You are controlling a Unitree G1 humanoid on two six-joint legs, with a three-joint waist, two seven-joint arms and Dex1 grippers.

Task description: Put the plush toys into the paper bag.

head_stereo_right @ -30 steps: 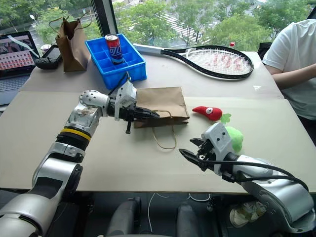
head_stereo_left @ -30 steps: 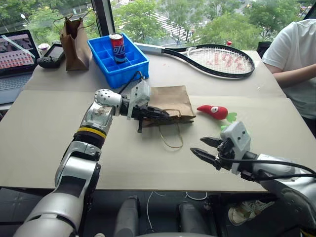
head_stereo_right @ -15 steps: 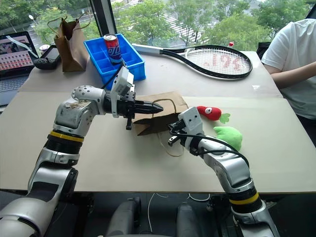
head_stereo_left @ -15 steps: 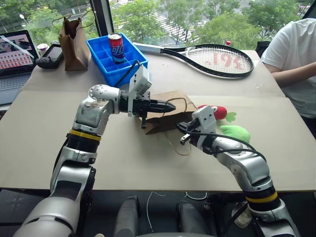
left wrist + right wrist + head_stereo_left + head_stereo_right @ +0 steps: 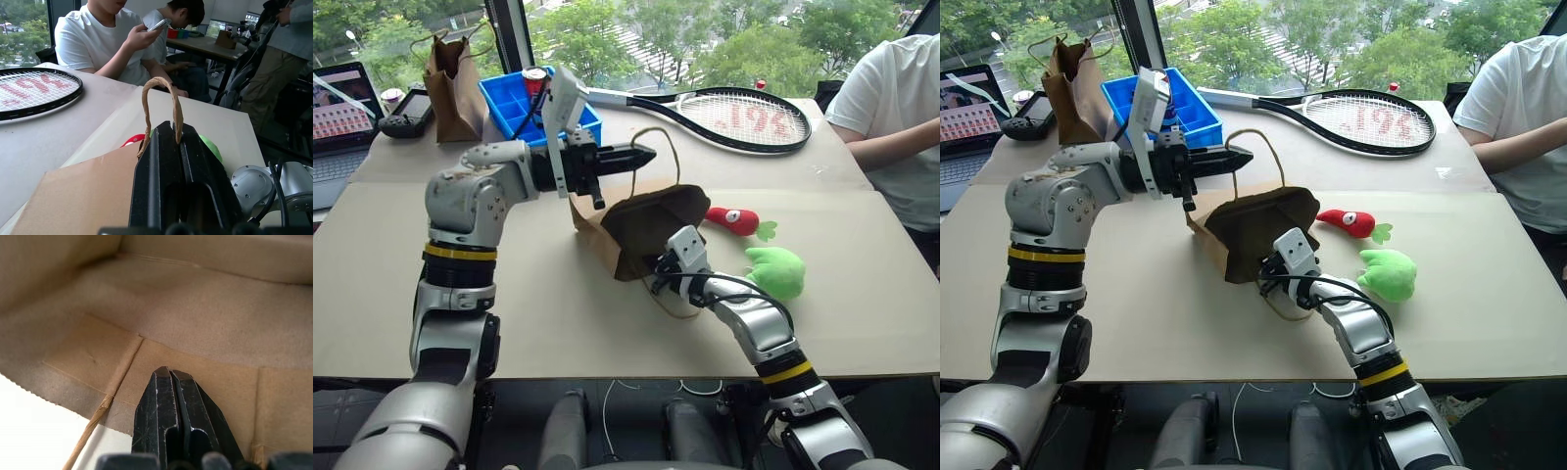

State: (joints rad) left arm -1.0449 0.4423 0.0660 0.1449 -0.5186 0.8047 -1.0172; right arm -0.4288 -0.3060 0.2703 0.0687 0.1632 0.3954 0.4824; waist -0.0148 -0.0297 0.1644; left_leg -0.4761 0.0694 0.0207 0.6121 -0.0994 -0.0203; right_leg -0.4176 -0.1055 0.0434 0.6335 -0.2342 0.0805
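The paper bag (image 5: 641, 223) lies on its side with its mouth lifted toward me. My left gripper (image 5: 644, 155) is shut on its upper twine handle (image 5: 159, 84) and holds it above the table. Low inside the bag's mouth, my right gripper (image 5: 659, 268) is shut with nothing in it, its tips over the bag's inner wall (image 5: 195, 308). The bag's other handle (image 5: 672, 305) trails on the table beneath that arm. Two plush toys lie on the table right of the bag: a red chili-shaped one (image 5: 733, 219) and a lime-green one (image 5: 775, 270).
At the back stand a blue crate (image 5: 514, 106) holding a can (image 5: 534, 81), a darker, narrower paper bag (image 5: 452, 70) and a tennis racket (image 5: 744, 114). A laptop (image 5: 337, 108) and a controller (image 5: 406, 108) sit back left. A person in white (image 5: 891, 108) sits at the right edge.
My left gripper has risen with the twine handle, pulling the bag's mouth up and open. My right gripper has shut and moved left and forward into the bag's mouth.
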